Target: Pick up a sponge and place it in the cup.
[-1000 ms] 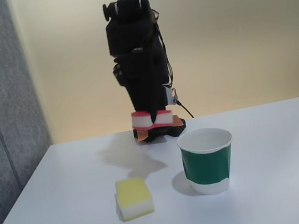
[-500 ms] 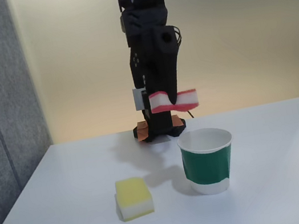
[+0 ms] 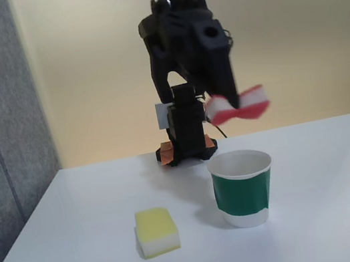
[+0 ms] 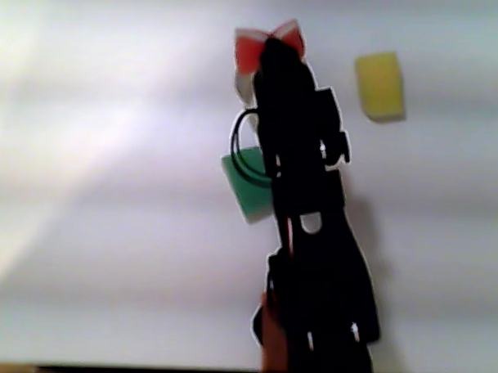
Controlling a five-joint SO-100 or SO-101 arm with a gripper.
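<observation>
The sponge was held clamped and pinched at its middle by the gripper, raised above and just behind the cup. A yellow sponge lay beside the cup on the table.

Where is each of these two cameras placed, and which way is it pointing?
Fixed view: sits low at the table's near edge, facing the arm head-on with the wall behind; shows the whole arm, its claw pinching the red sponge above the cup.
Other view: looks straight down from above, arm base at the bottom edge; shows the arm's top reaching upward in the picture, partly covering the cup.
Shared: both show the red sponge, the cup and the yellow sponge.
</observation>
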